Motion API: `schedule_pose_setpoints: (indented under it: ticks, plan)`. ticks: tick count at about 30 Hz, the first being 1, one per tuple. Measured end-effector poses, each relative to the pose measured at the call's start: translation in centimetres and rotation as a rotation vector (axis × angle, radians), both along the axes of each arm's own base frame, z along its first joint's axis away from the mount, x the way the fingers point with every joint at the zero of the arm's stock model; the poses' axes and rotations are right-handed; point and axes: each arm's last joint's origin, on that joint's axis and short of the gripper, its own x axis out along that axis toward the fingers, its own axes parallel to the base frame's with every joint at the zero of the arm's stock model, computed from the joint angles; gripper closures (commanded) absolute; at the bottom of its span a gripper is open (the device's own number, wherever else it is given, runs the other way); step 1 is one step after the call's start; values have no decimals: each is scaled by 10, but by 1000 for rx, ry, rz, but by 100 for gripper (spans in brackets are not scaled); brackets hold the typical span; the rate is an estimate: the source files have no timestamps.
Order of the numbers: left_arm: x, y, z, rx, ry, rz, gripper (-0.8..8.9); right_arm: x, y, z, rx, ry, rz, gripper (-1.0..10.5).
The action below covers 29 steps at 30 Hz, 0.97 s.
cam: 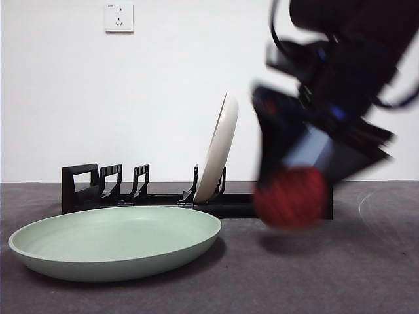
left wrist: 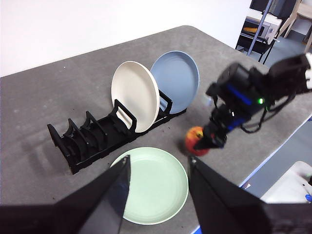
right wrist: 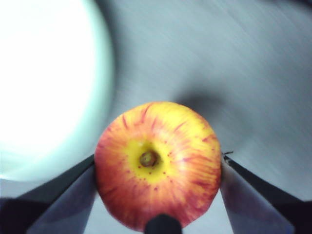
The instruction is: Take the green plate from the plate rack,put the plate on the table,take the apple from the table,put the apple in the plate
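A white wall [cam: 131, 98] is filling the background behind the table, with a pale wall socket [cam: 119, 17] sitting high on it; in the left wrist view, shelving and furniture are showing beyond the table's far corner, too small to make out. The table [cam: 366, 275] is spreading dark grey and rough across the front view, its matte top carrying faint scuff marks and, in the left wrist view, a rounded corner.

The plate rack [left wrist: 92, 141] is lying long and black on the table, its boxy handle at one end. A cream plate [left wrist: 135, 95] is standing in its slots, tilting slightly, and a blue plate [left wrist: 176, 80] is leaning just behind it at the rack's other end.

The green plate [cam: 118, 241] is lying flat on the table in front of the rack, apart from it, holding nothing.

The right arm is reaching in from above, blurred in the front view. The right gripper [right wrist: 158, 175] is clasping the apple [right wrist: 158, 163] between its two black jaws, one pressing on each side, the yellowish stem hollow facing the wrist camera. The apple is hanging above the table beside the green plate, not over it, with its shadow falling on the bare surface below.

The left gripper [left wrist: 158, 183] is held high up and well back from the green plate with its jaws spread and holding nothing.
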Motion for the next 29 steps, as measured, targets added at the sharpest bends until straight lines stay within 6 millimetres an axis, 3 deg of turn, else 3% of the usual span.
schedule_pose_setpoints:
  ticks: [4,8,13,16,21,29]
  plan:
    - [0,0,0,0,0,0,615,10,18,48,181,-60,87,959]
    - [0,0,0,-2,3,-7,615,7,37,86,270,-138,155,959]
    - [-1,-1,0,-11,16,-44,615,-1,58,107,312,-179,222,959]
    - [0,-3,-2,-4,22,-45,616,1,76,99,296,-150,256,959]
    - [6,-11,-12,39,56,-46,616,8,106,54,168,-73,253,959]
    - [9,-15,-18,61,73,-45,616,18,125,-4,-1,24,241,959]
